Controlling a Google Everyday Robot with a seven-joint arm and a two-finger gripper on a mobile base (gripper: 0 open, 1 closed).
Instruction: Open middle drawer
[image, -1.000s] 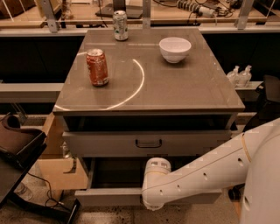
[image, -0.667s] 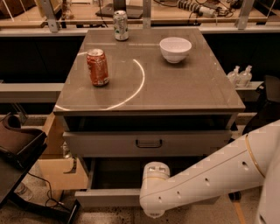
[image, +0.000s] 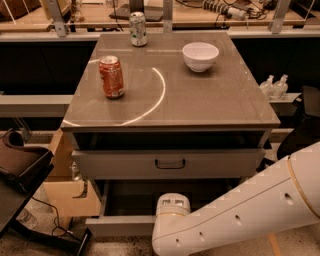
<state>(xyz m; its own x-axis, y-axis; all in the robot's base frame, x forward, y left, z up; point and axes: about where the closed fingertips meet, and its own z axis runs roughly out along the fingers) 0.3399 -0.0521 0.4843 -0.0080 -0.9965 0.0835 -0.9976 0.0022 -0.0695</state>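
Right, nearest to us the big white arm (image: 240, 215) fills the bottom right corner, and its rounded elbow joint (image: 172, 207) sits a touch further left and lower than a second ago, sliding across the front of the cabinet. The gripper is out of sight, somewhere below the edge of the view or behind that arm, so whether it is open or closed I cannot tell. Just behind the joint is the middle drawer (image: 140, 202), pulled well out, its dark inside on show and its shallow grey front partly hidden by the arm, handle included. It stands exactly where it stood a second ago, so only the arm is moving. My read is that the pull is done and the task is as good as complete, with the arm clearing away rather than lining up another tug. Above it the taller drawer (image: 115, 165) with its dark loop handle (image: 170, 163) sits further back and looks shut or nearly so. Up on the tabletop (image: 215, 107) a thin white arc (image: 159, 95) curves across. A red can (image: 111, 76) stands upright on the left, a white bowl (image: 200, 56) sits well apart on the right, and a green-and-white can (image: 138, 29) stands at the back edge. As for writing, both cans carry pale markings, but no brand or word can be read. The two small bottles (image: 274, 86) off to the right give nothing legible either.
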